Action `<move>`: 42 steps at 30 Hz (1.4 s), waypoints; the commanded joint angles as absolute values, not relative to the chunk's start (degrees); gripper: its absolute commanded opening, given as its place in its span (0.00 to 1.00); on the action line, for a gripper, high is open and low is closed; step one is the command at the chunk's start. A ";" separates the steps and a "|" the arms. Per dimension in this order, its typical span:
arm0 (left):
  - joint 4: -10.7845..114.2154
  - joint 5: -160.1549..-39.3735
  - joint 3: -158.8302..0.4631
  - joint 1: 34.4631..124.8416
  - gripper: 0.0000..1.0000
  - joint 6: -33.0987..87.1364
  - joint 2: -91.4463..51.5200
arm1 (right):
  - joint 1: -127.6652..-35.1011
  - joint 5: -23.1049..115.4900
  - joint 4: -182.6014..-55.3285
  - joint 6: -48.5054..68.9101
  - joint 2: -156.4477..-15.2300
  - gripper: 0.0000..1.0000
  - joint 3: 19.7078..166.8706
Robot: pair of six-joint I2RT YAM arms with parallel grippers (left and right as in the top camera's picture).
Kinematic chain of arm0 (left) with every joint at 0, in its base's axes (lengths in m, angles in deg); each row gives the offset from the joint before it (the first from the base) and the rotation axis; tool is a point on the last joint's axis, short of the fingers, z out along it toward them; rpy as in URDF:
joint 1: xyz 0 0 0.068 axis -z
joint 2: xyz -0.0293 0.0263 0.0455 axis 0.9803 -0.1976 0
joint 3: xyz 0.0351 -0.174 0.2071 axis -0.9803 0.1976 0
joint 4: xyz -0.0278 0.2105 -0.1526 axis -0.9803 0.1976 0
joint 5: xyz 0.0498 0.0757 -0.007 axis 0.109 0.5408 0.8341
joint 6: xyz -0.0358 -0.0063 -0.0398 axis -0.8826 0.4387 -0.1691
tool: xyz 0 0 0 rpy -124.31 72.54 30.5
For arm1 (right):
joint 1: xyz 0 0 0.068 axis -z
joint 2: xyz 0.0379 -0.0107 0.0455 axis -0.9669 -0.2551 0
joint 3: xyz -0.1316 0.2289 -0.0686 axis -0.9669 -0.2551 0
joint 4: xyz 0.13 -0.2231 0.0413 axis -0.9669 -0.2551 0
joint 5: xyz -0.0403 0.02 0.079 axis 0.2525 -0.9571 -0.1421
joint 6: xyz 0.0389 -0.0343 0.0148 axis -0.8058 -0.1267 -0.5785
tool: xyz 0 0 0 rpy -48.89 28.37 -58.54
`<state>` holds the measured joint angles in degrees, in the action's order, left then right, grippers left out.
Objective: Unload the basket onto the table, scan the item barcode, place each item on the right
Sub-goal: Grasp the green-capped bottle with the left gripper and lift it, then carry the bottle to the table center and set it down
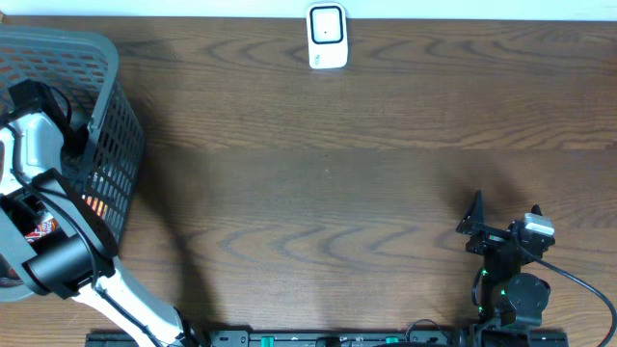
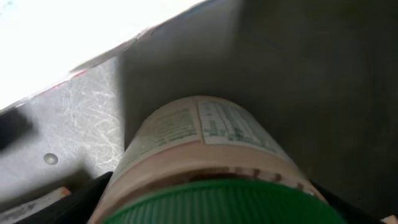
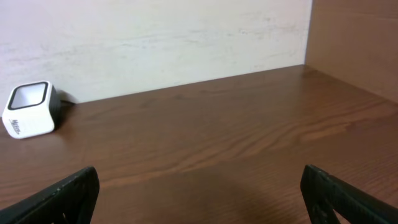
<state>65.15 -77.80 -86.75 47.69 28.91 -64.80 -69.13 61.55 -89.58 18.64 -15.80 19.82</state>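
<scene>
Surface [image 1: 337,173]: dark brown wood grain, matte, filling the overhead frame.

Basket [image 1: 106,87]: one, grey plastic mesh with a rounded rim, sitting at upper left. The left arm is reaching down into it.

Scanner [image 1: 327,37]: one, a white rounded block with a dark window, standing at top centre.

Jar [image 2: 199,143]: one, cylindrical, wearing a pale printed label and a green ribbed lid [image 2: 205,193]. It is filling the lower centre of the left wrist view, standing on a scratched grey floor.

Left tool [image 2: 211,214]: two dark fingers [image 2: 93,196] are flanking the jar at the lower corners. Contact is hidden, so I cannot tell whether it is grasping or released.

Right tool [image 3: 199,180]: released, jaws standing wide, nothing between them. It is hovering at lower right of the overhead frame and facing the scanner.
</scene>
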 commanded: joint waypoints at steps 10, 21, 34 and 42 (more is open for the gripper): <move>74.70 -77.47 -96.71 45.72 0.62 31.73 -62.18 | -68.98 61.63 -89.78 19.01 -15.56 0.99 19.73; 80.38 -91.26 -118.35 44.12 0.62 28.78 -41.90 | -68.98 61.63 -89.78 19.01 -15.56 0.99 19.73; 76.38 -95.26 -115.33 85.63 0.62 20.60 -34.05 | -68.98 61.63 -89.78 19.01 -15.56 0.99 19.73; 77.58 -78.52 -107.49 109.45 0.62 21.85 -49.98 | -68.98 61.63 -89.78 19.01 -15.56 0.99 19.73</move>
